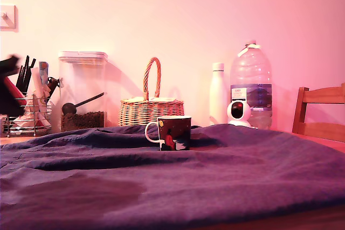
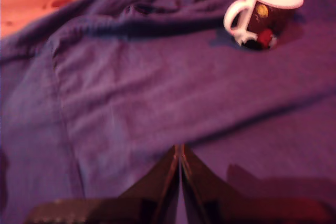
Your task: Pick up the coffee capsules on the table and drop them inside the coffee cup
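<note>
The coffee cup (image 1: 173,132) stands upright mid-table on the wrinkled blue-purple cloth of the table (image 1: 226,187). It is a dark mug with a white handle and a red figure. In the wrist view the coffee cup (image 2: 265,14) shows its pale inside, and no capsule shows in what I can see of it. My gripper (image 2: 179,149) hangs over bare cloth (image 2: 131,93), well short of the mug. Its two dark fingers (image 2: 157,182) are pressed together and nothing shows between them. No coffee capsule is in view in either frame.
Along the back wall stand a wicker basket (image 1: 151,109), a clear canister (image 1: 82,92), a white bottle (image 1: 218,92), a large water jug (image 1: 251,87) and a small white camera (image 1: 238,112). A utensil rack (image 1: 27,111) is at the exterior view's left and a wooden chair (image 1: 321,111) at its right.
</note>
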